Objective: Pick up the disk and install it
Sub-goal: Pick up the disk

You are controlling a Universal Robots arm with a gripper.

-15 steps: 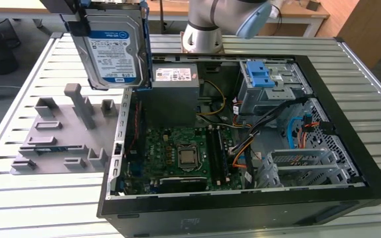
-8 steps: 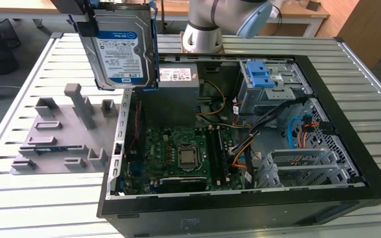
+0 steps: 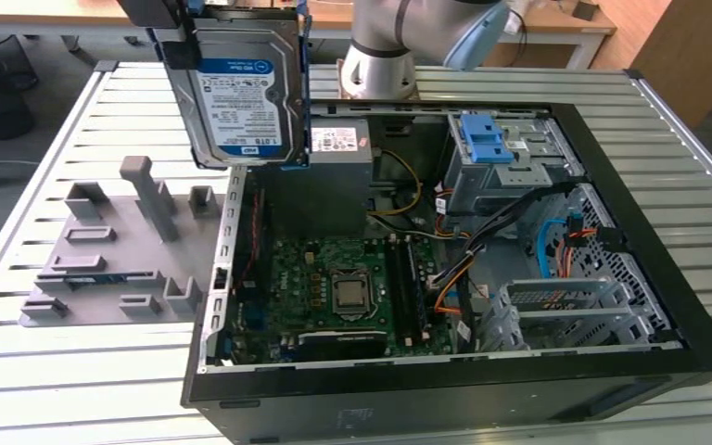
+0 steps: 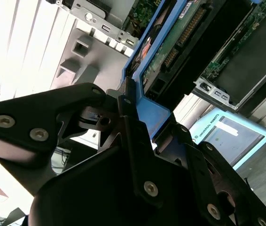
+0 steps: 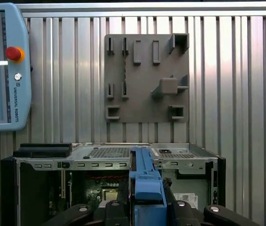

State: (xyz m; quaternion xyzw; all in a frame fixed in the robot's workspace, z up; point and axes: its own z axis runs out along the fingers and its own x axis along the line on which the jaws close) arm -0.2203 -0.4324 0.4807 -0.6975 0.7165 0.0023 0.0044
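Pincer clamped on disk, aloft near open computer case; slatted metal table, grey fixture plate alongside.

The disk is silver metal framed in smooth blue plastic, the worktop ribbed shiny metal, the fixture plate matt grey.

Bright even light, blown-out glare on slatted table, deep shadow inside computer case
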